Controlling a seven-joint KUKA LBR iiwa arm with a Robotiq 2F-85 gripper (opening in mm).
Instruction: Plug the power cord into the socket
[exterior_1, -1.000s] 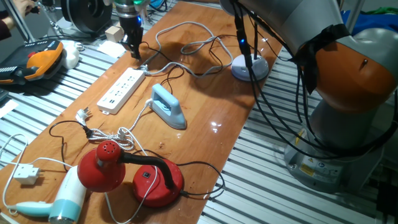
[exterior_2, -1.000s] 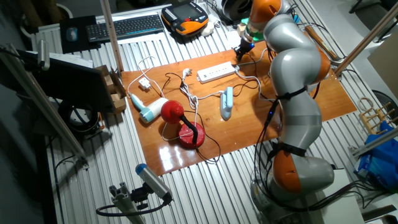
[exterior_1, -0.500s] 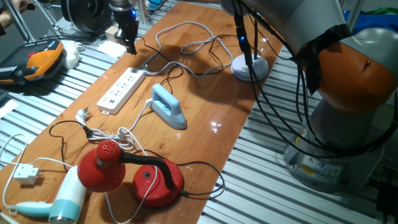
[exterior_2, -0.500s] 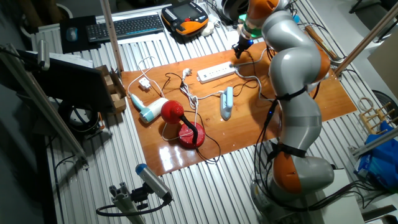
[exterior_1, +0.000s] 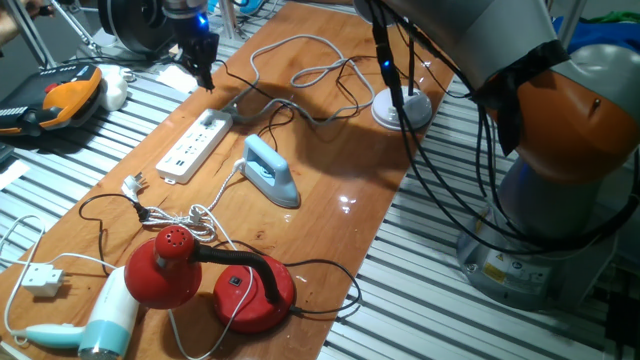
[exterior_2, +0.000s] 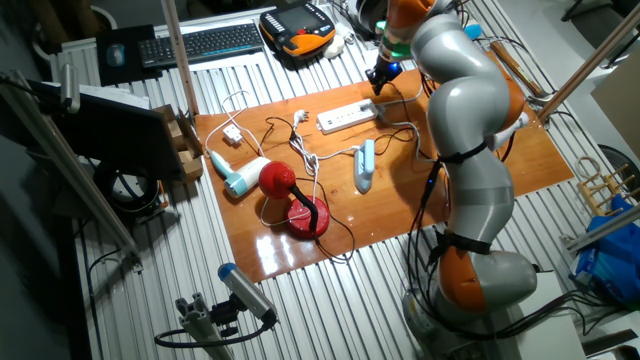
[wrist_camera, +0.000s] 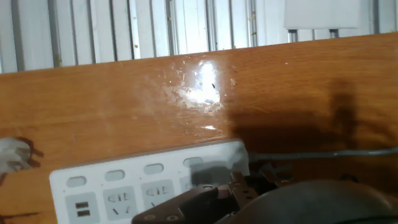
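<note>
The socket is a long white power strip (exterior_1: 195, 142) (exterior_2: 347, 116) lying on the wooden table; in the hand view its outlets (wrist_camera: 124, 183) fill the lower left. My gripper (exterior_1: 206, 80) (exterior_2: 377, 82) hangs a little above and beyond the strip's far end. It looks shut on the small dark plug (wrist_camera: 198, 202) of the power cord. The thin black cord (exterior_1: 232, 97) trails from the fingertips toward the table's middle. The fingers themselves are mostly hidden in the hand view.
A light-blue iron (exterior_1: 270, 170) sits beside the strip. Nearer are a red desk lamp (exterior_1: 215, 275), a hair dryer (exterior_1: 100, 320) and a white plug block (exterior_1: 42, 280). A grey cable (exterior_1: 300, 60) loops beside a white lamp base (exterior_1: 402, 108). An orange pendant (exterior_1: 65, 95) lies off the table.
The gripper has risen and still hangs at the strip's end. The black cord near it has lifted with it.
</note>
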